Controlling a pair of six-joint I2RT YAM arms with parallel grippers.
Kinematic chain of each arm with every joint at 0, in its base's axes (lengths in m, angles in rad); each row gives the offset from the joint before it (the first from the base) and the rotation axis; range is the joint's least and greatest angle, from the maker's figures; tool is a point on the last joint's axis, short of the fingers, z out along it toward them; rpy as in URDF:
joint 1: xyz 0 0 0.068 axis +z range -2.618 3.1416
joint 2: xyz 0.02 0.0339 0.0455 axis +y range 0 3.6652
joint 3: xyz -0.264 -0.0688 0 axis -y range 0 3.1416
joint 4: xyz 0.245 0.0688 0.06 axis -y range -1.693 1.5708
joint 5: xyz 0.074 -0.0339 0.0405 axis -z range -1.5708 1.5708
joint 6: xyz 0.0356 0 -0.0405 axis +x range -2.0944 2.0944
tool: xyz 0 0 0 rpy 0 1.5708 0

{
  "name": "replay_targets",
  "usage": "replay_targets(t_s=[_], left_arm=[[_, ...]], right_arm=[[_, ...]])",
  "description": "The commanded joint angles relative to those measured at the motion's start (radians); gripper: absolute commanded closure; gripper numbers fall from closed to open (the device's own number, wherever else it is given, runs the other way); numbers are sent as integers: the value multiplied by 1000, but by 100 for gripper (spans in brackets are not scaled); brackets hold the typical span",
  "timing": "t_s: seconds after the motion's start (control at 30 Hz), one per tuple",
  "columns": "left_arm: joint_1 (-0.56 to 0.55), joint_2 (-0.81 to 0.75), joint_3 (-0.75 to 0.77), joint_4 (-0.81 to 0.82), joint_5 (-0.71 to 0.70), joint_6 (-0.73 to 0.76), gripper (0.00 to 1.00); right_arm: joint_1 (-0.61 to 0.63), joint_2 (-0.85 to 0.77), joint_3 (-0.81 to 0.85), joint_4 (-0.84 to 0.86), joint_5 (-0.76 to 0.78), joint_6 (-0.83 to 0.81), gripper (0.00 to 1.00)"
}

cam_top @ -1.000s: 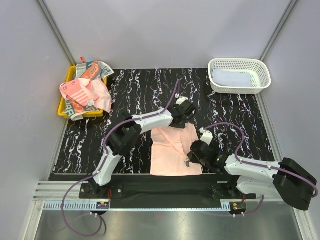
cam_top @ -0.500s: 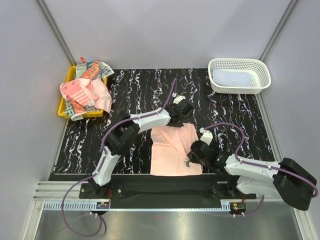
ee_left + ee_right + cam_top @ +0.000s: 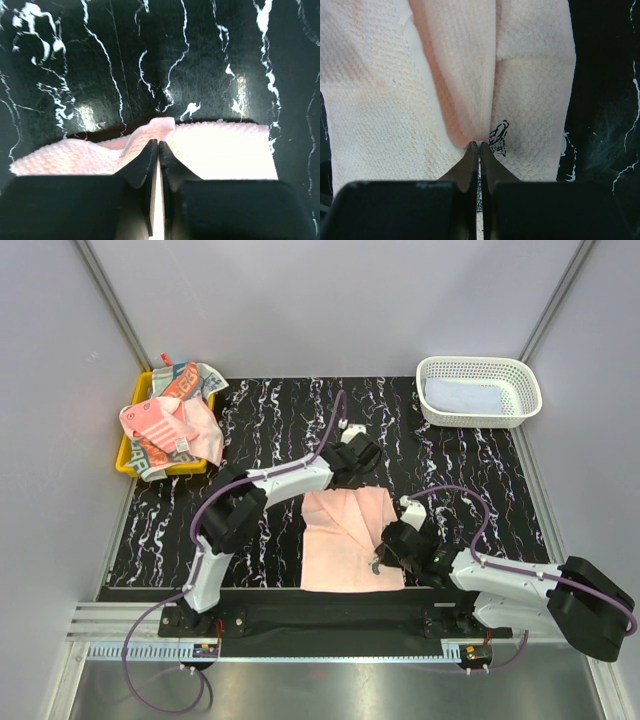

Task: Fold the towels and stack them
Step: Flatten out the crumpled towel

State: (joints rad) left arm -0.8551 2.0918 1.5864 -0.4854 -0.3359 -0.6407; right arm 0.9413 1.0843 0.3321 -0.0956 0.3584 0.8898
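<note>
We're in a robot lab cell here: plain grey panel walls box the scene in, metal struts running up the corners. The left arm and right arm sit bolted to a slotted aluminium rail, purple cables looping off. Beyond the fingers stretches a black marbled table, with a yellow tray far left and a white lattice basket far right.

Yellow tray back left, white lattice basket back right
</note>
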Motion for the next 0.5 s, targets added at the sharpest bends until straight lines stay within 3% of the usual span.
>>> replay_targets(t_s=[0.0, 0.27, 0.47], left_arm=[[13, -82, -8, 53, -8, -1, 97], [39, -137, -46, 73, -14, -4, 100], [122, -272, -103, 113, -37, -27, 100]], right_arm=[[1, -47, 18, -55, 40, 14, 100], [1, -98, 180, -197, 128, -43, 100], [-53, 41, 441, -219, 203, -198, 100]])
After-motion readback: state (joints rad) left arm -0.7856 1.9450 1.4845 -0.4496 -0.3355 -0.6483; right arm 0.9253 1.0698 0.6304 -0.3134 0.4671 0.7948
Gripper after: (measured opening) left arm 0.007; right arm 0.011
